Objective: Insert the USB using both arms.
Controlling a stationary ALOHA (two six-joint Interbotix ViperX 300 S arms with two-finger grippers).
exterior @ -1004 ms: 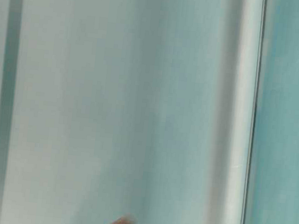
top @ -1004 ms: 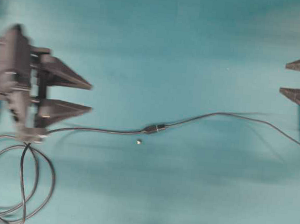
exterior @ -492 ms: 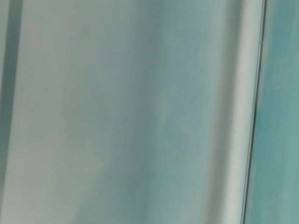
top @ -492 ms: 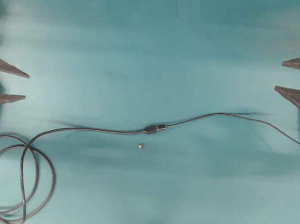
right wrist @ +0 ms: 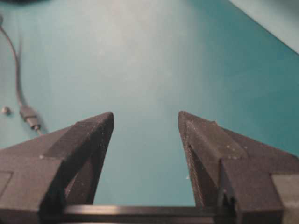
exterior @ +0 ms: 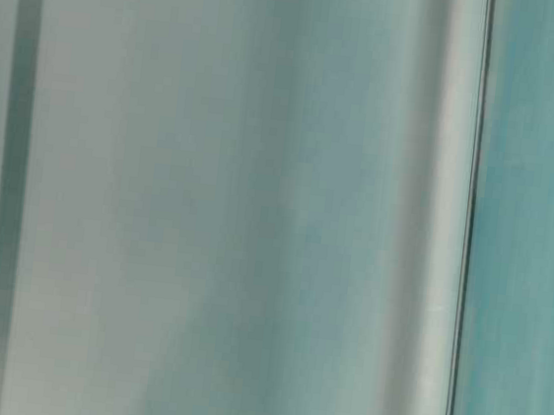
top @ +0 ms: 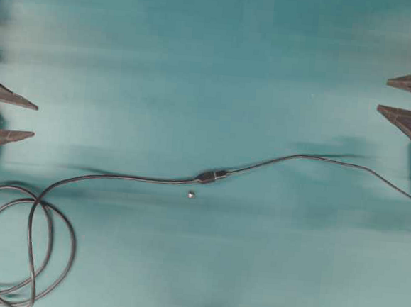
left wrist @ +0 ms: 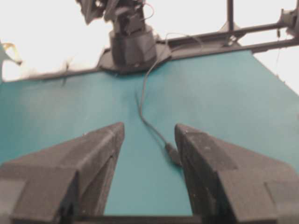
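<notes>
Teal counter (top: 214, 47) seen from overhead. Looped cable (top: 20, 249) coiled at near left corner, run toward counter centre. USB (top: 219, 174) found at counter centre, mated with socket end (top: 205, 176), flat on surface, untouched by either tool. Small pale speck (top: 191, 194) seen just beside joint, near side. Thin cable (top: 319, 159) led off to right edge. Left tool (top: 31, 119) parked at left edge, jaws parted, nothing gripped. Right tool (top: 383, 95) parked at right edge, farther back, jaws parted, nothing gripped. Table-level view blurred.

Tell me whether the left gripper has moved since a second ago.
Yes. In the overhead view the left gripper has pulled back to the left edge, away from the joined USB, which lies where it was.
</notes>
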